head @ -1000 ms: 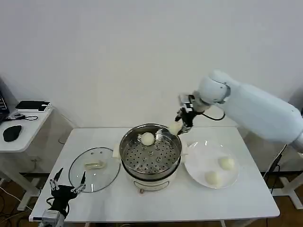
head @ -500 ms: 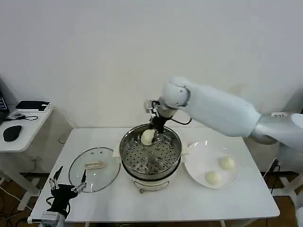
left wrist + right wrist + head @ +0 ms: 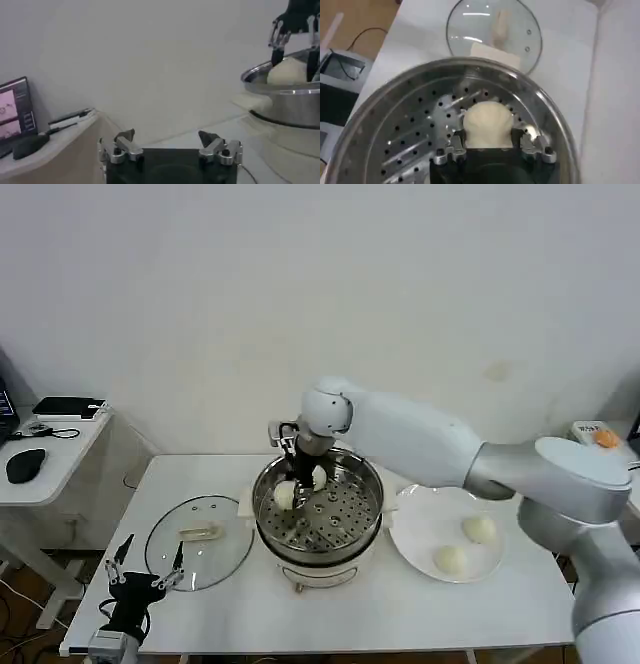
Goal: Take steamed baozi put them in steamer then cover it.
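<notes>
Right claw (image 3: pixel 488 146) grips baozi (image 3: pixel 487 123) over steamer (image 3: pixel 395 125); head view adds plate (image 3: pixel 420 529).

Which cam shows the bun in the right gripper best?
Right wrist view: the baozi sits centred between the right gripper's fingers, over the steamer floor. In the head view the fingers partly hide it. The left wrist view shows just its top above the rim.

No readable text, labels, brands, numbers or signs appear anywhere. The steamer (image 3: pixel 318 509), its cream pot base, the glass cover (image 3: pixel 199 542) lying left of the steamer and the white plate (image 3: pixel 447 532) right of the steamer carry no visible lettering. A screen (image 3: pixel 14 111) far left of the steamer shows pictures too blurred to read.
</notes>
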Action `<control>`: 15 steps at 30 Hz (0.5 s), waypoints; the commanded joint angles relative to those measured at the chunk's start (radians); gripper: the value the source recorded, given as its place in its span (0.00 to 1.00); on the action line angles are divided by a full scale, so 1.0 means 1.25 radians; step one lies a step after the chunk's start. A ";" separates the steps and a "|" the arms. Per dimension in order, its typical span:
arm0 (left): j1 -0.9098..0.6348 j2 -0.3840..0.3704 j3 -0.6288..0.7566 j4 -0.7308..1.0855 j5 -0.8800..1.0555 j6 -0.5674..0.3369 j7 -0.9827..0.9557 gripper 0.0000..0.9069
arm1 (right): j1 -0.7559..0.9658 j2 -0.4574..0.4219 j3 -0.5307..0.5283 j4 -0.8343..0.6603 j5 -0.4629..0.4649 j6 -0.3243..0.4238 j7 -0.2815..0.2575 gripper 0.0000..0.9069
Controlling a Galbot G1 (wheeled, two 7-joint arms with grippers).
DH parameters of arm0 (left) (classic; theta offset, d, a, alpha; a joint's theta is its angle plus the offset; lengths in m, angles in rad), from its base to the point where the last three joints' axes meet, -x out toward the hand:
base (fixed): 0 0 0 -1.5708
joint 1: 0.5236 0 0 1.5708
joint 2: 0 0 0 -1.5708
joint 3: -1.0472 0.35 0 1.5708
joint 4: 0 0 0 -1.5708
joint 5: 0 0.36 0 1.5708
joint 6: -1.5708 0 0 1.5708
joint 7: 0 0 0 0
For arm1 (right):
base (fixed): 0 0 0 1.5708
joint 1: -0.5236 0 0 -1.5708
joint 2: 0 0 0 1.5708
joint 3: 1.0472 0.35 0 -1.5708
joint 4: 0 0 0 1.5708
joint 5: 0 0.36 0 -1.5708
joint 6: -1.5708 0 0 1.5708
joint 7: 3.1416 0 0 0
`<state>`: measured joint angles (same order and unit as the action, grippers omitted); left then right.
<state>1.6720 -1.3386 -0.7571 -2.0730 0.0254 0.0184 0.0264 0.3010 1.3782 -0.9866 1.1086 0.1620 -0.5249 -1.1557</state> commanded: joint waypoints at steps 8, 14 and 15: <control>-0.004 0.000 0.001 0.005 0.000 -0.001 0.000 1.00 | -0.027 0.036 0.000 -0.034 -0.002 0.001 0.002 1.00; -0.004 0.001 0.000 0.006 0.000 -0.001 0.001 1.00 | -0.020 0.022 0.002 -0.024 0.000 0.000 0.003 1.00; -0.003 0.001 0.000 0.006 0.000 -0.001 0.000 1.00 | -0.019 0.019 0.006 -0.020 0.001 0.000 0.000 1.00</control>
<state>1.6674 -1.3385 -0.7569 -2.0652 0.0248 0.0177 0.0266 0.2831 1.3935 -0.9785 1.0901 0.1633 -0.5269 -1.1545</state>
